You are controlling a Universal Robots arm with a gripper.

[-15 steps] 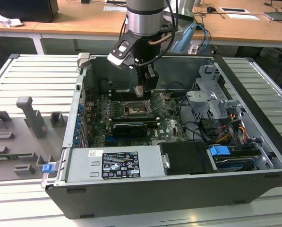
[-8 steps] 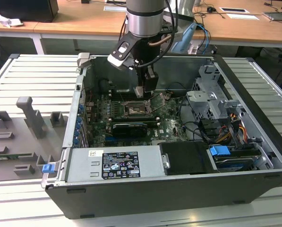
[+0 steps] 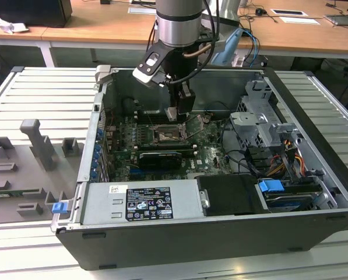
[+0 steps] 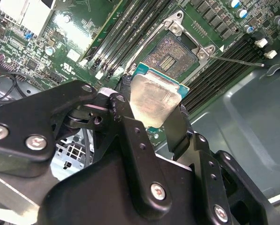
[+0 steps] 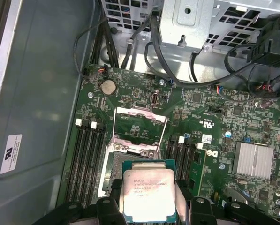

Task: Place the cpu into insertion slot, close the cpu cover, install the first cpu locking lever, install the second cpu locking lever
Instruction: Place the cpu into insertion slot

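Silver-beige cpu (image 5: 149, 194) pinched in my gripper (image 5: 151, 211).
I see it hanging over the insertion slot (image 4: 170, 54) edge (cpu cover (image 5: 140, 112) standing open), not yet seated.

No print can be made out letter for letter. In the exterior view, a black label (image 3: 140, 203) crowded with small white lines and marks sits on the grey power supply (image 3: 185, 201) at lower centre. It is too fine to read. In the first wrist view, faint grey lines of print cross the cpu (image 5: 149, 192), a white sticker (image 5: 10, 153) with a dark mark sits on the case wall (image 5: 41, 84), and white marks dot the green board (image 5: 215, 117) — none legible.
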